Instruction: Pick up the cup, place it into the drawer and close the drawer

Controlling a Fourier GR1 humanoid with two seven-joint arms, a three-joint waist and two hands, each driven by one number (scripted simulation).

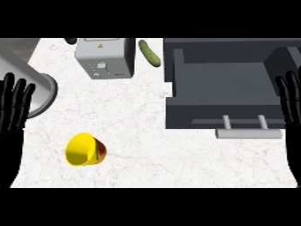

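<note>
Head view shows one white marble bench (178, 163) with two black hands, one at each side edge. At the left edge the left hand (3, 128) rests open, its fingers straight and pointing up, holding nothing. Just beside it, at the far left corner, stands one large grey metal cylinder (13, 75), partly cut by the view. Near the front left part of the bench stands one yellow cup (82, 150), upright, its mouth turned up; what is inside I cannot tell, only a red and green band shows at its right side. At the back edge stands one grey toaster-like box (103, 57), and just to its right lies one green cucumber (149, 53). On the right half sits one dark grey drawer (227, 84), pulled open, with one pale handle (247, 128) on its front; nothing lies in it. At the right edge the right hand (299, 128) rests open, fingers straight.
</note>
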